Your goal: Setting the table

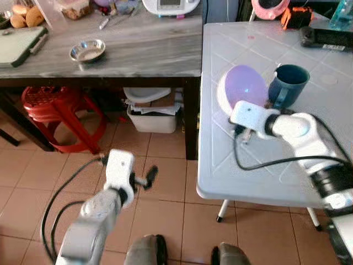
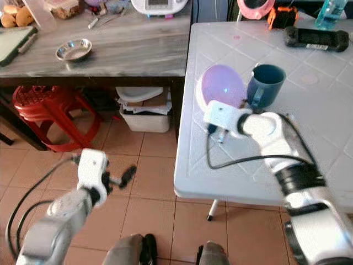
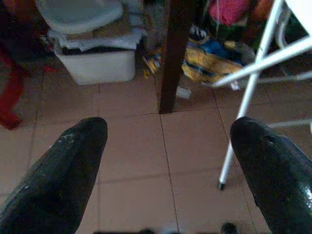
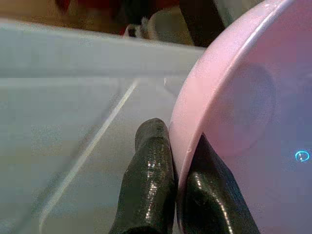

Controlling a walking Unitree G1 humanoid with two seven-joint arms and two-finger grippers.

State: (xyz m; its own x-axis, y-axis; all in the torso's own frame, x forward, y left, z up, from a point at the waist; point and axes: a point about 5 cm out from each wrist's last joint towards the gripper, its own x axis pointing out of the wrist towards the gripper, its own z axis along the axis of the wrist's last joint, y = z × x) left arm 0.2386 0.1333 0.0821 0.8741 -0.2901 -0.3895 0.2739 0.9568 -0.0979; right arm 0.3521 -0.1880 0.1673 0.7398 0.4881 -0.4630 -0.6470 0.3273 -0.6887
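right gripper (image 4: 176,161) pinching one pink bowl (image 1: 245,87), one blue mug (image 1: 288,83) beside

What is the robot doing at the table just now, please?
The right gripper is shut on the rim of the pink bowl, which is held over the white table beside a dark blue mug. The left gripper hangs open over the tiled floor, idle.

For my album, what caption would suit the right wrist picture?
Right gripper pinching the rim of a pink bowl held over the white table.
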